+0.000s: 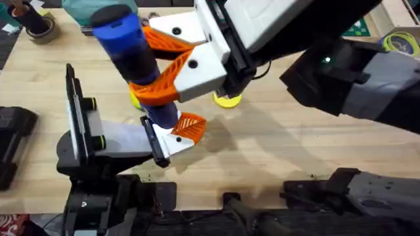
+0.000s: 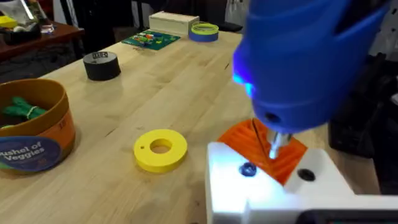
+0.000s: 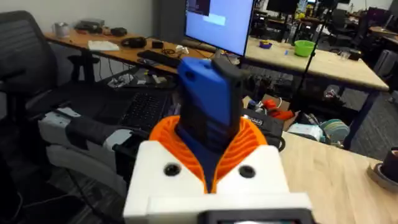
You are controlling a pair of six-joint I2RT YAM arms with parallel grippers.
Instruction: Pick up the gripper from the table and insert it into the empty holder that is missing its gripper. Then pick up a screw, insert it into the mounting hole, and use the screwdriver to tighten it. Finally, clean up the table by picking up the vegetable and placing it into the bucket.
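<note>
My right gripper (image 1: 154,65) (image 3: 211,155) reaches across the table, shut on the blue screwdriver (image 1: 125,39) (image 3: 208,106), which points down. Its metal tip (image 2: 273,144) hangs over the ribbed orange gripper (image 2: 292,158) (image 1: 191,126), which sits in the white holder (image 2: 224,180) (image 1: 172,144). That holder is a finger base of my left gripper (image 1: 184,134), whose white bases look pressed together. A small screw (image 2: 247,169) sits in one mounting hole, just beside the tip. The bucket (image 2: 37,137) holds green items. A small yellow-green bit, maybe the vegetable (image 1: 134,99), peeks out behind the screwdriver.
A yellow ring disc (image 2: 160,149) (image 1: 228,99) lies just past the holder. A black tape roll (image 2: 101,65) stands farther back, with a green board (image 2: 149,38) and tape rolls (image 1: 400,42) at the far edge. A black box (image 1: 13,141) sits at the left edge.
</note>
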